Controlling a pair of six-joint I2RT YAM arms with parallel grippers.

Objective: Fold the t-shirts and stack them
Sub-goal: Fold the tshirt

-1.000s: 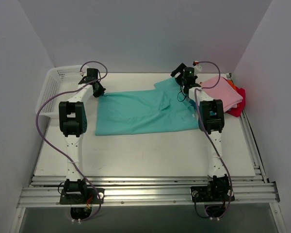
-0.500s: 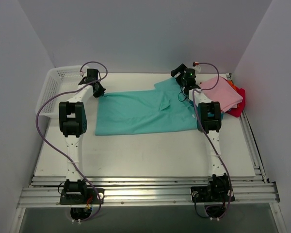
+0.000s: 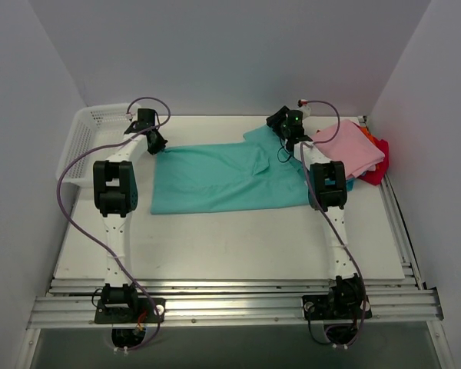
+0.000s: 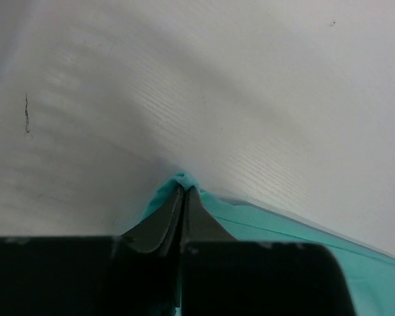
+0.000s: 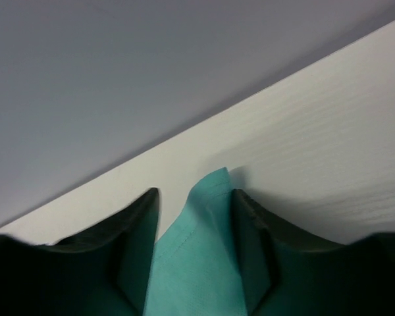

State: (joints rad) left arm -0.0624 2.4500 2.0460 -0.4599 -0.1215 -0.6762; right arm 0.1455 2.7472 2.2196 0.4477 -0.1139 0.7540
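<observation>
**Both claws at the shirt's far corners**

The teal-green t-shirt (image 3: 223,181) lies flat on the surface (image 3: 238,246), its long axis running left to right. At its far left corner the left claw (image 4: 184,192) is pressed together, pinching cloth. At the far right corner the right claw (image 5: 194,194) straddles the tip, jaws spread, cloth between them, not clamped. Beyond it, to the right, the pink t-shirt (image 3: 353,146) tops the other folded ones. No label or writing is readable.

Between the fingers of my black right gripper (image 5: 194,197) the t-shirt (image 5: 197,270) is plain teal-green, and at my black left gripper (image 4: 183,192) likewise. Just right of my right gripper lie a plain pink shirt (image 3: 352,146), a red shirt (image 3: 375,174) and an orange shirt (image 3: 379,143). The table (image 3: 230,238) beneath is white.
</observation>
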